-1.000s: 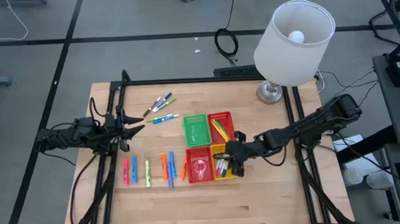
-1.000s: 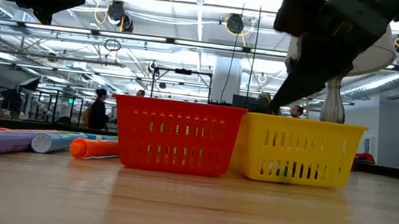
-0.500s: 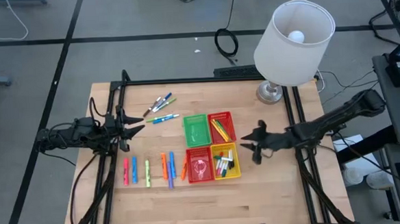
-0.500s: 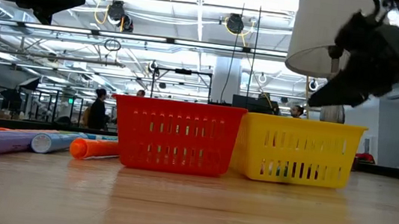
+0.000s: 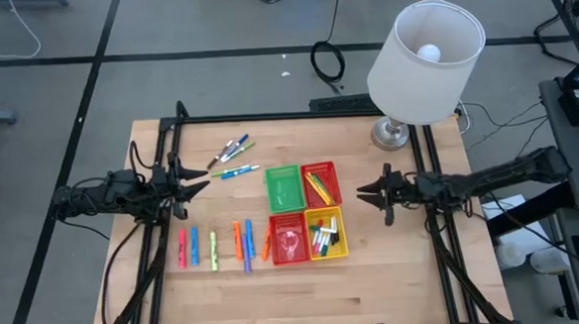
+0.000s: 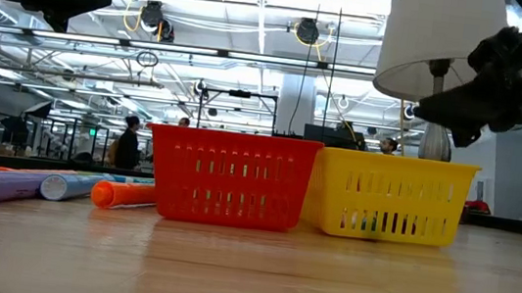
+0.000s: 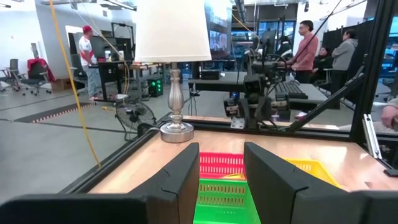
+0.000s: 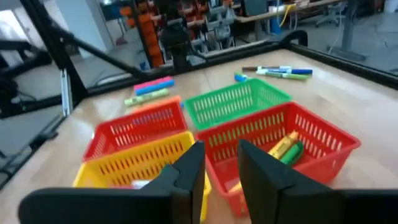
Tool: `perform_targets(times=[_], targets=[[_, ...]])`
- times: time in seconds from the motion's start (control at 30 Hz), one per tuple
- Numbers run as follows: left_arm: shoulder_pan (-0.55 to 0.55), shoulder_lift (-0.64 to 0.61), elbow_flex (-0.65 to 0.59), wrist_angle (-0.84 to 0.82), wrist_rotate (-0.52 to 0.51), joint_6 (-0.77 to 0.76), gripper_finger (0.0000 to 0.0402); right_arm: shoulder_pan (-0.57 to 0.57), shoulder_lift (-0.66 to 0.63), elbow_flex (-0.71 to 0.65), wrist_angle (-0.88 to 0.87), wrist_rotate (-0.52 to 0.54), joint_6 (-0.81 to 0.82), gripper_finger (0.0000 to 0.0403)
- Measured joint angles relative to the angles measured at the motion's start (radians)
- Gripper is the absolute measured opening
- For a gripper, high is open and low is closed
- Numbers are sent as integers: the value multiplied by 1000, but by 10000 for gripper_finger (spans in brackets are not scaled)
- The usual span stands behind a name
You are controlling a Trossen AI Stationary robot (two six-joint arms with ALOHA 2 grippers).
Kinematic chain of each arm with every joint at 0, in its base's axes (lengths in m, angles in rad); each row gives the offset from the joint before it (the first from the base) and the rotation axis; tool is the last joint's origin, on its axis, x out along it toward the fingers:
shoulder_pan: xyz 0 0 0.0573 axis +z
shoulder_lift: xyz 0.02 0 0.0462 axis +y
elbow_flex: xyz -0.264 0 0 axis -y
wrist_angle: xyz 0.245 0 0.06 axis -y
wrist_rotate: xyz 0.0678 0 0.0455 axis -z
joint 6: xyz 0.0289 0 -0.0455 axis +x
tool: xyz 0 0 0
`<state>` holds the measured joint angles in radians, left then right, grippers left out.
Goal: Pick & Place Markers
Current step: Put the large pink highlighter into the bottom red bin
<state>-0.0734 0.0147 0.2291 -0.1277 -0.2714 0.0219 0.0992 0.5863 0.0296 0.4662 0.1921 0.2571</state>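
Several markers (image 5: 215,248) lie in a row on the wooden table left of the baskets. A few more markers (image 5: 231,150) lie near the far edge. Other markers rest inside the yellow basket (image 5: 325,233) and the far red basket (image 8: 286,146). My right gripper (image 5: 363,192) hovers level to the right of the baskets, open, with nothing between its fingers (image 8: 186,171). My left gripper (image 5: 203,179) hangs level at the table's left, open and holding nothing, pointing toward the green basket (image 7: 221,199).
Four small baskets stand together mid-table: green (image 5: 283,187), far red (image 5: 320,183), near red (image 5: 290,238) and yellow. A white-shaded lamp (image 5: 423,51) stands at the far right corner. Black frame rails (image 5: 267,117) run along the table's far, left and right sides.
My right gripper has drawn back from above the yellow basket toward the table's right edge and has tipped from pointing down to level. The markers and baskets lie as before.
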Motion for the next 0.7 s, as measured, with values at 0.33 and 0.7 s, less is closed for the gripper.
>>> perform_targets(times=[0.33, 0.7], targets=[[0, 0, 0, -2, 0, 0, 134, -61, -235, -3, -267, -66, -79, 73], [0, 0, 0, -2, 0, 0, 134, -60, -532, -4, -448, -102, -134, 57]])
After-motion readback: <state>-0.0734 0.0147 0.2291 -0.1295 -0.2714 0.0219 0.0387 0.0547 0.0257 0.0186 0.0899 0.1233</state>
